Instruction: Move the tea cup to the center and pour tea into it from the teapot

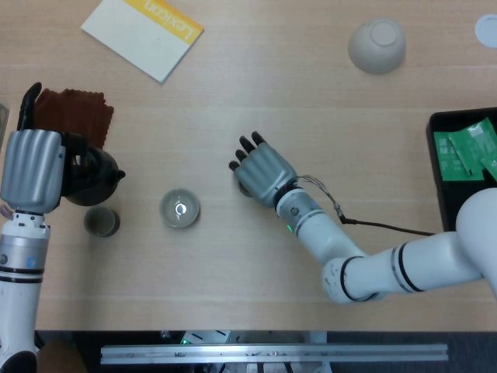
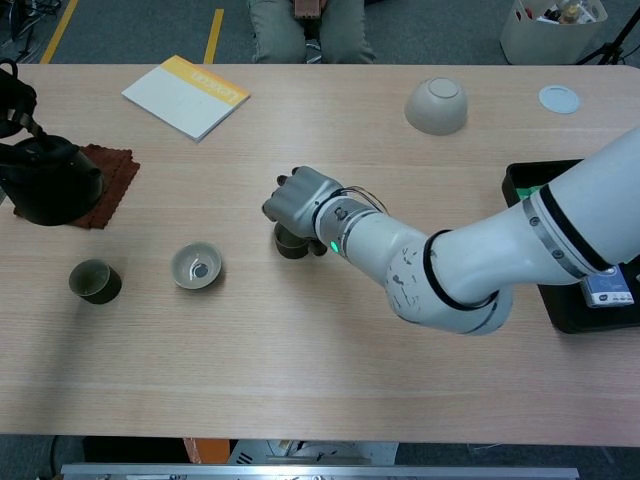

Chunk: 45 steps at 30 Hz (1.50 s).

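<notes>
Table (image 2: 300,360) of pale wood, nearest stretch bare. Small dark cup (image 2: 95,281) and a shallow glazed cup (image 2: 195,266) sit side by side, well left of the right hand's fingers. Right hand (image 2: 301,201) lies knuckles-up over the tea cup (image 2: 290,243), which stands near table centre directly beneath the fingers (image 1: 250,147); fingers are opening and letting go of it, cup mostly hidden in the head view. Left hand (image 1: 33,167) is at the far left edge, fingers closed on the handle of the dark teapot (image 2: 45,180), spout (image 1: 118,172) pointing toward the right hand. Teapot partly over a brown mat (image 2: 110,180). Farther off, beyond the fingertips: a yellow-edged booklet (image 2: 185,95), an upturned grey bowl (image 2: 437,105), a small white lid (image 2: 559,98). Black tray (image 1: 437,167) with green packets (image 1: 466,151) far right.
</notes>
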Each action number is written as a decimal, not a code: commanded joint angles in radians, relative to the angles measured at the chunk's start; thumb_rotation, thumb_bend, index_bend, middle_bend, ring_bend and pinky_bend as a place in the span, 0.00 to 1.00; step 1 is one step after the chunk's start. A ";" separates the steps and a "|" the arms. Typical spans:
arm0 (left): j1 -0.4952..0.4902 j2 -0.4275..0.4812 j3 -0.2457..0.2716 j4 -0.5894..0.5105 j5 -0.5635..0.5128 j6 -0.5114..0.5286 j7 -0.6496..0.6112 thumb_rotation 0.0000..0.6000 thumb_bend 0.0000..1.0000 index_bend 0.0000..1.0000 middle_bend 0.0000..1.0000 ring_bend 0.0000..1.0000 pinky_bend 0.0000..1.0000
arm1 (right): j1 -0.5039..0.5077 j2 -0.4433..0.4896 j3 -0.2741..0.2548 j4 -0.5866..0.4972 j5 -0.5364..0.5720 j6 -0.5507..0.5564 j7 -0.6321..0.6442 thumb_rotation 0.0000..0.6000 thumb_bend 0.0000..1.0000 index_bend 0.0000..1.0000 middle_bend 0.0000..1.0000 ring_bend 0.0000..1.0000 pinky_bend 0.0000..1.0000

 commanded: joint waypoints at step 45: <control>-0.203 -0.306 -0.075 0.045 -0.137 -0.118 0.358 1.00 0.18 0.94 1.00 0.84 0.03 | -0.556 0.844 -0.160 -0.323 -0.657 0.078 0.718 1.00 0.28 0.15 0.16 0.04 0.09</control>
